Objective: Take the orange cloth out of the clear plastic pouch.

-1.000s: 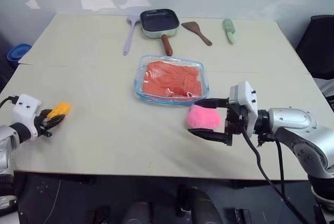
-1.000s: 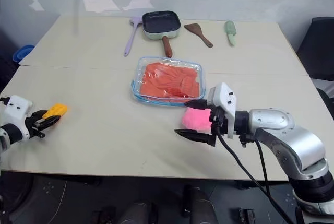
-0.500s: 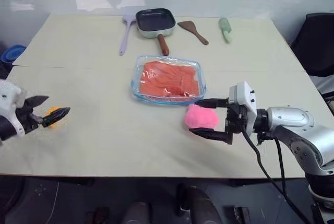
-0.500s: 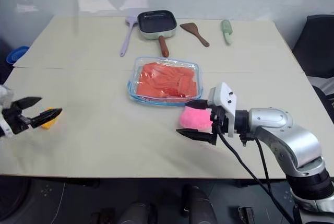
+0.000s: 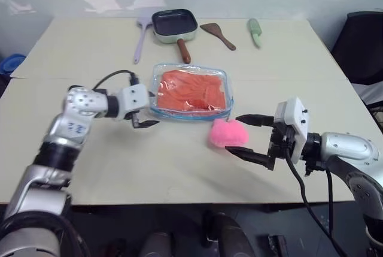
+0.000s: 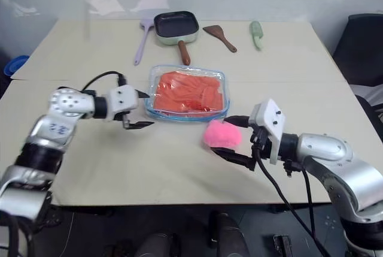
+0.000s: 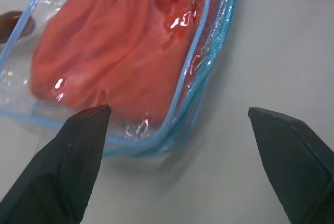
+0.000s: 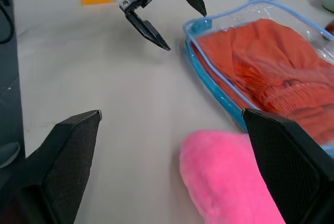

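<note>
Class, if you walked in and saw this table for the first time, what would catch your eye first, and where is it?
The orange cloth glows inside the clear plastic pouch at mid-table. A pink fluffy ball sits just in front of the pouch, between the open right gripper's fingers, while the open left gripper hovers at the pouch's left corner.

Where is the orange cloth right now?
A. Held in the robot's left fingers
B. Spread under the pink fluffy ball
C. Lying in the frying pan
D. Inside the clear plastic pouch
D: the orange cloth lies flat inside the clear plastic pouch, behind its blue-trimmed wall.
</note>
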`<state>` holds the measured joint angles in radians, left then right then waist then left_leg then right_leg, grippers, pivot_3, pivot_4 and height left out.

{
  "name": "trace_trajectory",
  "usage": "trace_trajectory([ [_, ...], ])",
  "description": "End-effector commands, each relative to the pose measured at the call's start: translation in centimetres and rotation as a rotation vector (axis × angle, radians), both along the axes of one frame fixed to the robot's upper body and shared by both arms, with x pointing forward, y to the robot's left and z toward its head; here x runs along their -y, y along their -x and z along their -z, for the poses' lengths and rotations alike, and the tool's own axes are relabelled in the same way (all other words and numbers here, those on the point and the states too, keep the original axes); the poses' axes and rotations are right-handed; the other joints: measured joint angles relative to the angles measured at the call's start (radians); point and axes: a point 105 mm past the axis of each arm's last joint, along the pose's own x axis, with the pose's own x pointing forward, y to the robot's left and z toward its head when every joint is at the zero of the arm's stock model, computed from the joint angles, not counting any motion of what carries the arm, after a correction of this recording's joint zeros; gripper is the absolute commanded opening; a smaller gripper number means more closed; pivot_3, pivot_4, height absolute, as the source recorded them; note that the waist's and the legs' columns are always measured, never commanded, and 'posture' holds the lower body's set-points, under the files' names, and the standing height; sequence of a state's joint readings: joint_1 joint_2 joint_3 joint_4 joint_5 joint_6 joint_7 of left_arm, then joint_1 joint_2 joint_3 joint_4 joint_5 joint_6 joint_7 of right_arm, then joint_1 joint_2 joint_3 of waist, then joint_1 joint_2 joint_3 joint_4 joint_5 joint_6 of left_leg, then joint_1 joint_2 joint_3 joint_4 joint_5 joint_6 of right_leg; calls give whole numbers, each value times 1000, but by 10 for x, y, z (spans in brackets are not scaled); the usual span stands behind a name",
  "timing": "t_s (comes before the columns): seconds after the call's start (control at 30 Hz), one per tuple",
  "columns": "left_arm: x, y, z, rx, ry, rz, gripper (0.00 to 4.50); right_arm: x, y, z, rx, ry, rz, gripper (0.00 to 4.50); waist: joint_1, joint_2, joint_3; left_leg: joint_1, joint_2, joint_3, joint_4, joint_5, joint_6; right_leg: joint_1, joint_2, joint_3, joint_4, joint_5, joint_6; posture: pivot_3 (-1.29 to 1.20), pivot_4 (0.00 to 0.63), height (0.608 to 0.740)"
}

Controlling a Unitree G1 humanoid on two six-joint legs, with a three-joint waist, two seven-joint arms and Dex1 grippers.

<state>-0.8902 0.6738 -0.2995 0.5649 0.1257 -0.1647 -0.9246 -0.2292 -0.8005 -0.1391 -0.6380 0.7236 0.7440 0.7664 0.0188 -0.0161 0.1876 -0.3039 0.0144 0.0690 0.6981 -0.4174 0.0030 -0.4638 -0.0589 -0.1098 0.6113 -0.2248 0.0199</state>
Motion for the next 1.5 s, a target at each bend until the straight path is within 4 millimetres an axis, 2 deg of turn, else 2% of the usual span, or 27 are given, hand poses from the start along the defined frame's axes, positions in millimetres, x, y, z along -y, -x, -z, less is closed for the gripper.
trace_trajectory([
  [0.03, 0, -14, 2, 88, -88, 22, 4297, 0, 11, -11, 60, -2, 19, 4500, 3, 0, 0, 0, 0, 0, 0, 0, 0, 0, 0, 0, 0, 0, 0, 0, 150, 740],
  [0.13, 1, -22, -2, 119, -73, 21, 3613, 3, 14, -9, 55, 5, 47, 4500, 5, 0, 0, 0, 0, 0, 0, 0, 1, 0, -1, 1, 0, 0, 1, 0, 150, 740],
  [0.2, 3, -22, -1, 113, -62, 38, 2937, 5, 17, -6, 50, 9, 60, 4500, 7, 0, 0, 0, 0, -1, 0, 0, 1, 0, -1, 0, 0, 0, 1, 0, 150, 740],
  [0.43, 3, -12, 4, 59, -36, 101, 739, 7, 17, -4, 46, 21, 73, 4500, 6, -1, 0, 0, 0, -1, 0, 0, 2, 0, -2, 0, 0, 1, 1, 0, 150, 740],
  [0.5, 3, -7, 6, 36, -28, 125, 167, 8, 16, -4, 45, 25, 72, 4500, 5, -1, 0, 0, 0, -1, 0, 0, 2, 0, -1, 0, 0, 1, 1, 0, 150, 740],
  [0.53, 3, -3, 7, 21, -19, 143, 75, 8, 16, -4, 45, 27, 69, 4500, 4, -1, 0, 0, 0, -1, 0, 0, 2, 0, -1, 0, 0, 1, 1, 0, 150, 740],
  [0.67, 6, 21, 8, -37, 19, 243, 75, 7, 15, -2, 37, 32, 51, 4500, 3, -1, 0, 0, 0, -2, 0, 0, 2, 0, -1, 0, 0, 1, 1, 0, 150, 740],
  [0.8, -2, 39, 8, -49, 0, 236, 75, 9, 17, 3, 16, 61, 31, 4500, 5, -1, 0, 0, 0, -2, 1, 0, 2, 1, -1, 0, 0, 1, 1, 0, 150, 740],
  [1.0, -4, 55, 17, -70, -9, 163, 75, 18, 20, 6, -4, 86, 38, 4500, 6, -1, 0, 0, 0, -3, 1, 0, 3, 1, -2, 0, 0, 1, 1, 0, 150, 740],
  [1.1, 1, 59, 22, -83, 20, 127, 75, 22, 20, 7, -7, 93, 51, 4500, 7, -1, 0, 0, 0, -3, 1, -1, 3, 2, -2, 1, 0, 1, 1, 0, 150, 740],
  [1.2, 7, 65, 25, -100, 39, 127, 615, 24, 21, 10, -13, 107, 59, 4500, 7, -1, 0, 1, 0, -3, 1, -1, 4, 2, -2, 1, -1, 1, 1, 0, 150, 740],
  [1.5, 8, 78, 24, -143, 69, 125, 3402, 26, 19, 12, -17, 108, 69, 4500, 5, -1, 0, 1, 0, -3, 1, -1, 4, 2, -2, 1, 0, 1, 1, 0, 150, 740],
])
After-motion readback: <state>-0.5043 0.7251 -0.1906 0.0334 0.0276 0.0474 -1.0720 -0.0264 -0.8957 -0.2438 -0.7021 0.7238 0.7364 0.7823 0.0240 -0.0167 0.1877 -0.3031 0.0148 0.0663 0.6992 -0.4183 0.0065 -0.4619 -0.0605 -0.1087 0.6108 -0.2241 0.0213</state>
